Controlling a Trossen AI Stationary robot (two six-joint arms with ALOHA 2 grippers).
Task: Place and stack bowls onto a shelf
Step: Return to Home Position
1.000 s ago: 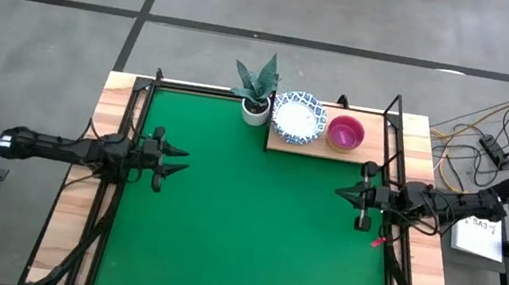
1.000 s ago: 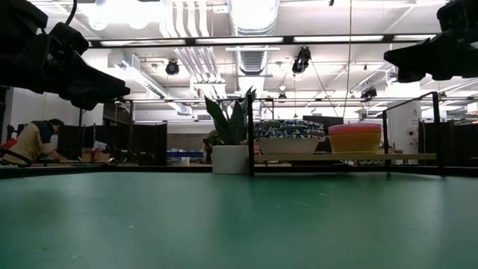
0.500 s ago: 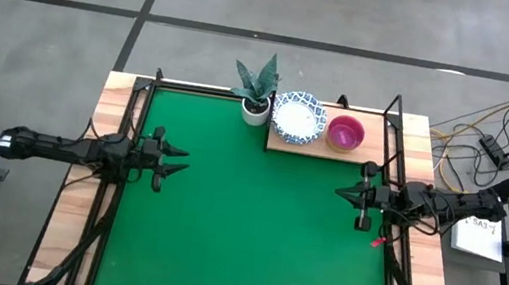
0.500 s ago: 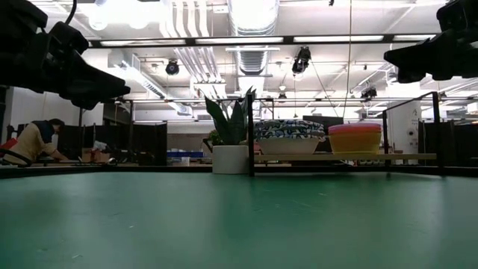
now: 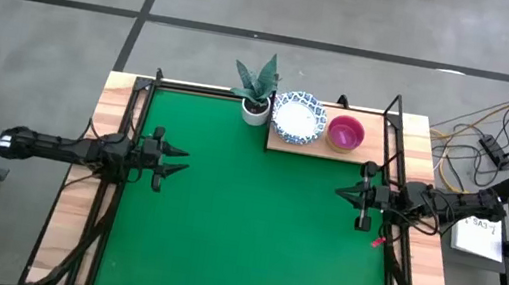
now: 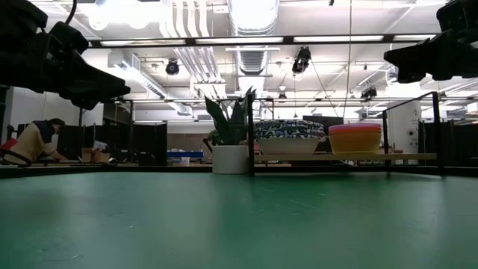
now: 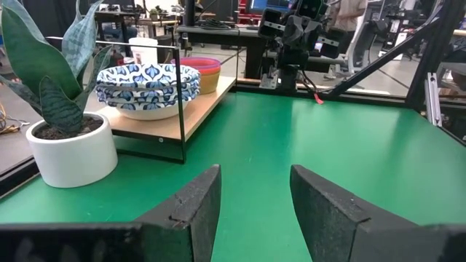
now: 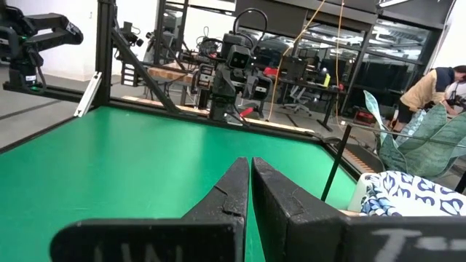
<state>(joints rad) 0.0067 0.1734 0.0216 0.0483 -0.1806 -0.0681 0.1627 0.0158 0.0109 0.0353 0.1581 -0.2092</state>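
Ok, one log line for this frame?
left gripper: open, empty, left side | right gripper: shut, empty, right side | shelf: blue-rimmed bowl stack, coloured bowl stack, side by side

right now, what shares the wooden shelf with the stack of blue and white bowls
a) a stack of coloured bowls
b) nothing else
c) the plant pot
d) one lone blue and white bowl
a: the shelf carries the stack of blue and white bowls and beside it a stack of coloured bowls, while the plant pot stands off the shelf on the green mat.

One bowl stack (image 5: 298, 117) sits beside another stack (image 5: 345, 133) on the shelf (image 5: 370, 151).
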